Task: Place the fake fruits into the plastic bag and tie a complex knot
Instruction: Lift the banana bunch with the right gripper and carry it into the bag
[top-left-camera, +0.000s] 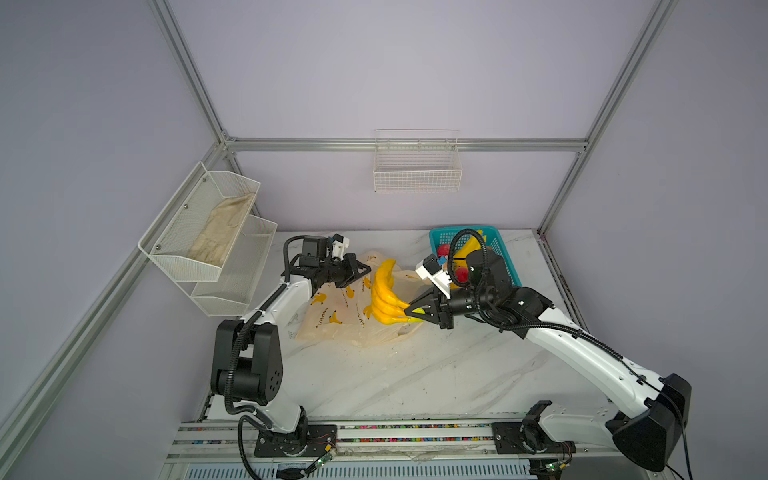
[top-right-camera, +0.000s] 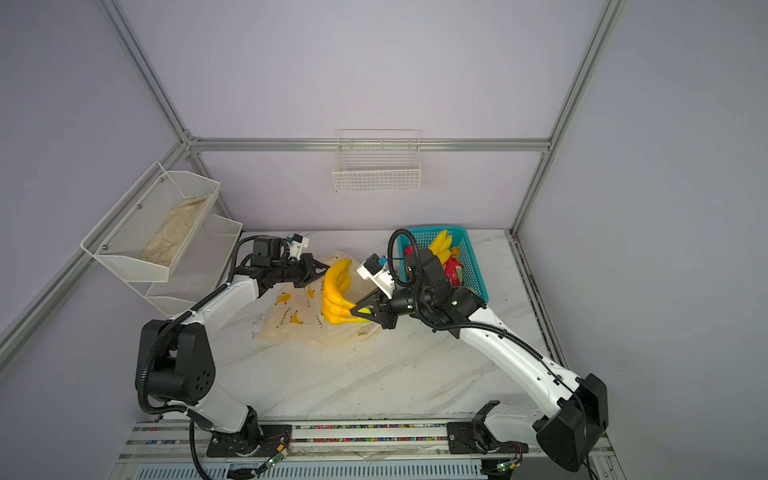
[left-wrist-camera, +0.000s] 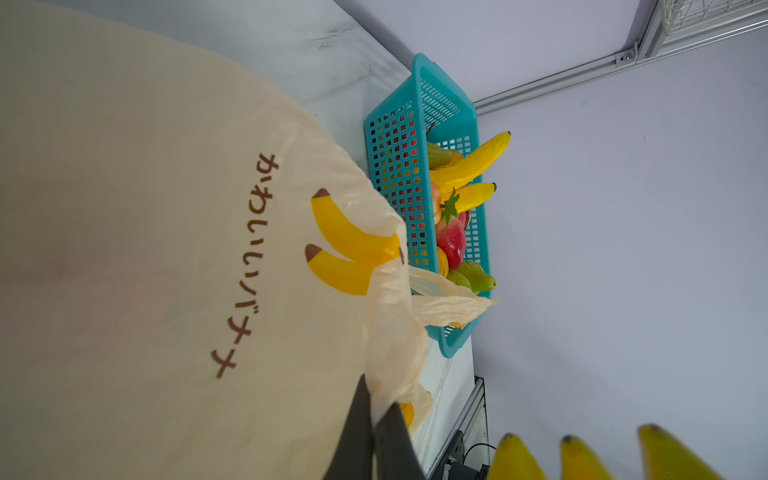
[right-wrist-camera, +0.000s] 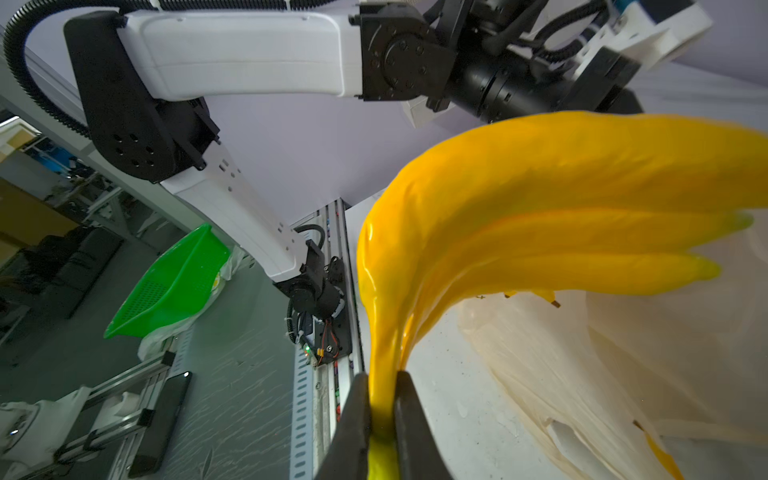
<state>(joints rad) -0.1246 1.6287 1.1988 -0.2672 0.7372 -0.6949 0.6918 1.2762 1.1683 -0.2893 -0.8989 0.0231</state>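
Brown Japanese lettering (left-wrist-camera: 249, 257), apparently "かわいいバナナ", is printed on the plastic bag (left-wrist-camera: 166, 249) beside 2 drawn bananas; no other writing can be read. The bag (top-left-camera: 345, 324) is spread on the white marble-patterned table (top-left-camera: 395, 374) between the arms. Its rim is pinched flat between the 2 fingers of the left gripper (left-wrist-camera: 374, 436), so that edge is lifted.

The green-yellow stem of a yellow banana bunch (top-left-camera: 384, 295) is clamped narrowly in the right gripper (right-wrist-camera: 382, 419), and the bunch is held over the bag; whether they touch cannot be told.

The cell is enclosed by pale lilac walls and aluminium framing. A wire basket (top-left-camera: 417, 166) is hung on the back wall, and a 2-tier mesh shelf (top-left-camera: 199, 257) holding a beige cloth (top-left-camera: 220, 232) is mounted at the left.

The teal basket (left-wrist-camera: 395, 166) at the table's far right holds bananas, a strawberry (left-wrist-camera: 451, 241) and green pears (left-wrist-camera: 473, 276). It is partly hidden by the right arm in both top views. The bag's inside is not shown.
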